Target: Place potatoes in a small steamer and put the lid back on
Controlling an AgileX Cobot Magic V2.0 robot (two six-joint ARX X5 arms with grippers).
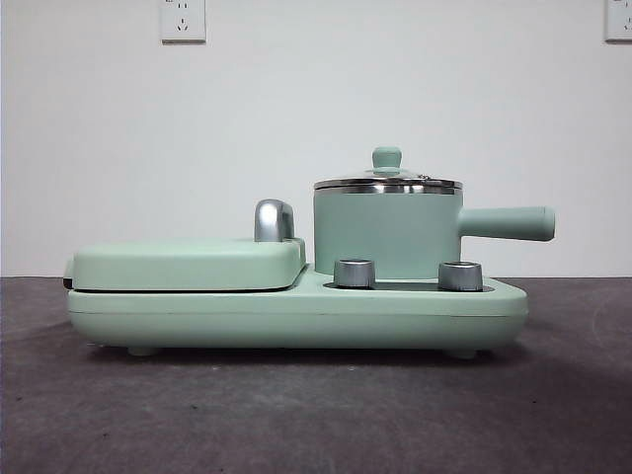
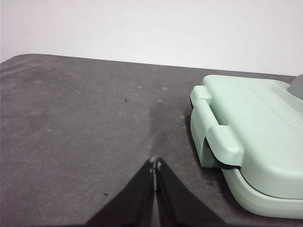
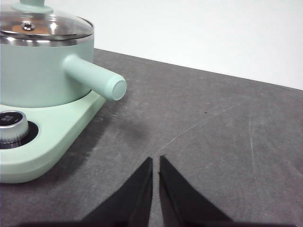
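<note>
Black, tapered, matte gripper (image 2: 155, 162) jaws

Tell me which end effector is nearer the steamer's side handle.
Right. The right end effector sits low over the table just off the side handle tip; the left end effector is past the grill plate end, opposite the small steamer.

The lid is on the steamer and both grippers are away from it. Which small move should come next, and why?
Probably none: the lid sits on the small steamer, something orange-brown shows under the glass, and the left gripper and right gripper rest shut, holding nothing.
</note>
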